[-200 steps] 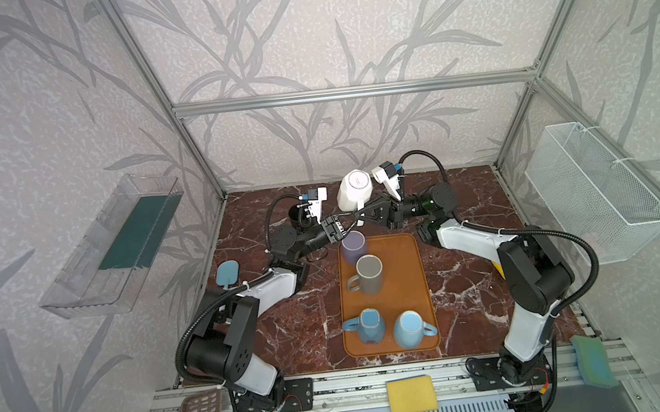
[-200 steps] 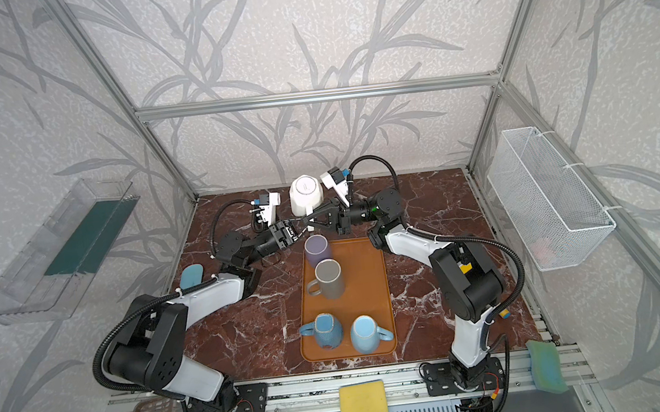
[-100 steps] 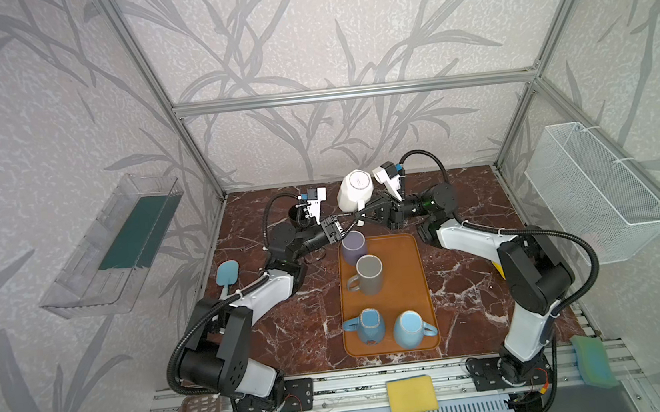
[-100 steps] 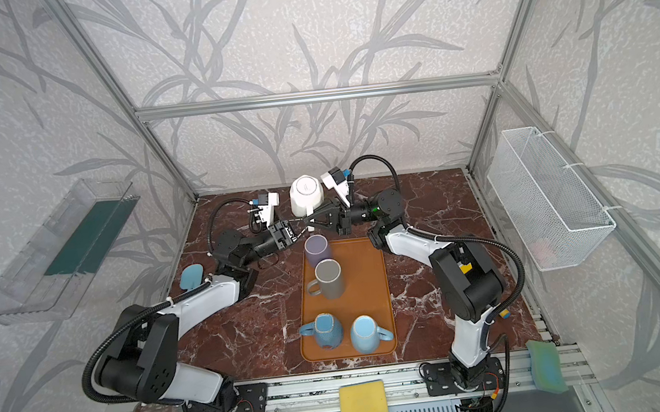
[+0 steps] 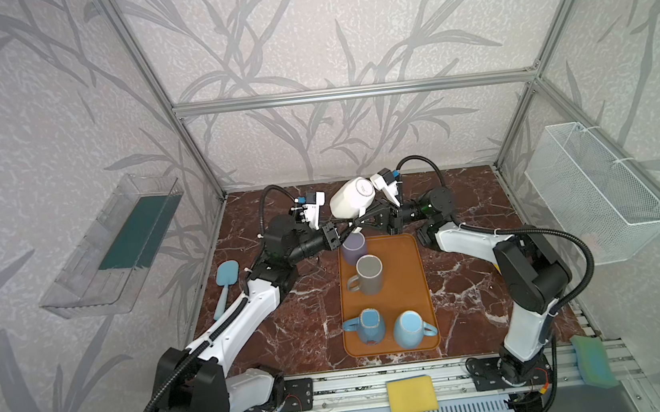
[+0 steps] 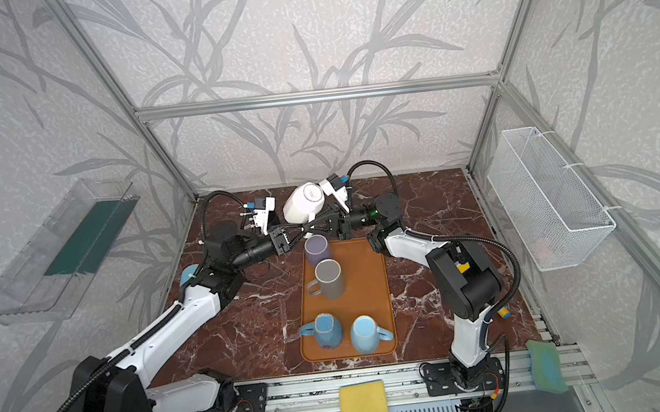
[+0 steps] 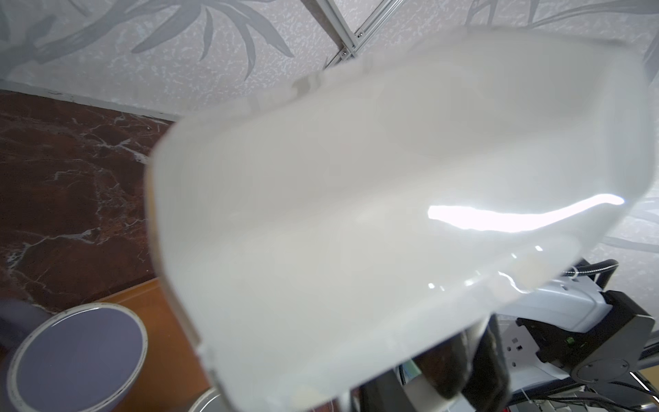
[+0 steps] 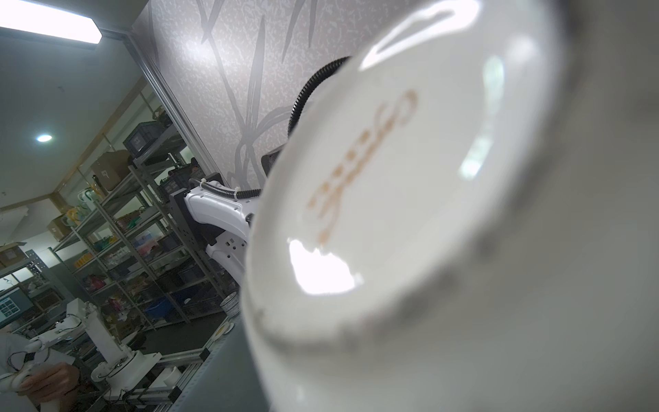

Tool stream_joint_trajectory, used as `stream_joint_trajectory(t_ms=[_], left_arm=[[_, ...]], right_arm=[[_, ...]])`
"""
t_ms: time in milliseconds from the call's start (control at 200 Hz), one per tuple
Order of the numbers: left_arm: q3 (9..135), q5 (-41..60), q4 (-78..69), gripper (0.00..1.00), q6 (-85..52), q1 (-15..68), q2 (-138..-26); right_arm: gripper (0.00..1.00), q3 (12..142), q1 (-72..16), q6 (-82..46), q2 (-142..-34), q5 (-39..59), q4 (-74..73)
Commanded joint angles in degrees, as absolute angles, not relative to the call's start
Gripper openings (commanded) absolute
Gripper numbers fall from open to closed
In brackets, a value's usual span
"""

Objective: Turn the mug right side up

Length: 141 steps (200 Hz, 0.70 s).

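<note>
**A:** What is changed against a second back?

**B:** Little. The mug (image 5: pixel 353 202) is kept aloft at the back of the table (image 5: pixel 301 302). It is over the far end of the tray (image 5: pixel 410 273), just above the purple mug (image 5: pixel 353 247), and it is tipped toward the left arm and sunk slightly. The elbow of the left arm (image 5: pixel 247 307) is swung out toward the near left. The left tool (image 5: pixel 348 225) seems narrowed slightly.

**A:** Tool states?

**B:** The right tool (image 5: pixel 363 221) is closed tight, with its fingers run in under the mug. The mug is judged to be held by it, though the contact spot is hidden. The left tool is narrow and is brought up against the mug's lower side. The mug is likely gripped by it too, though the left wrist view is filled by the mug's blurred white side.

**A:** Orientation?

**B:** The base is seen tilted upward in both top views. The mouth is pointed down toward the left arm. The mug is not righted yet.

**A:** Meaning for the task?

**B:** A handover or two-tool regrasp is judged to be under way, and the flip itself is not yet done. A firm left grip is needed before the right tool is released. Otherwise a slip onto the purple mug is risked.
</note>
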<state>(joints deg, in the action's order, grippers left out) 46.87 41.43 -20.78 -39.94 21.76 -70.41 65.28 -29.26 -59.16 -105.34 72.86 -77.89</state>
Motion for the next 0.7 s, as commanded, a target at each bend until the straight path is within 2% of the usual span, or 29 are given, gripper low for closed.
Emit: stream_joint_trajectory(t_ms=[0, 270, 440, 700], left_arm=[[50.8, 35.7, -19.4, 0.00, -34.4, 23.3, -68.2], [50.9, 28.1, -14.5, 0.00, -29.9, 24.4, -64.4], [51.6, 25.2, -10.8, 0.00, -26.4, 25.4, -63.7], [52.8, 18.1, -5.1, 0.00, -20.5, 28.2, -62.5]], right_arm=[[0.00, 64.2, -30.7, -56.8, -106.0, 73.8, -76.5], [0.00, 61.5, -30.8, -47.8, -102.5, 67.5, -62.1], [0.07, 61.0, -31.1, -40.6, -99.2, 63.9, -49.5], [0.10, 61.5, -31.4, -34.9, -95.7, 59.2, -34.6]])
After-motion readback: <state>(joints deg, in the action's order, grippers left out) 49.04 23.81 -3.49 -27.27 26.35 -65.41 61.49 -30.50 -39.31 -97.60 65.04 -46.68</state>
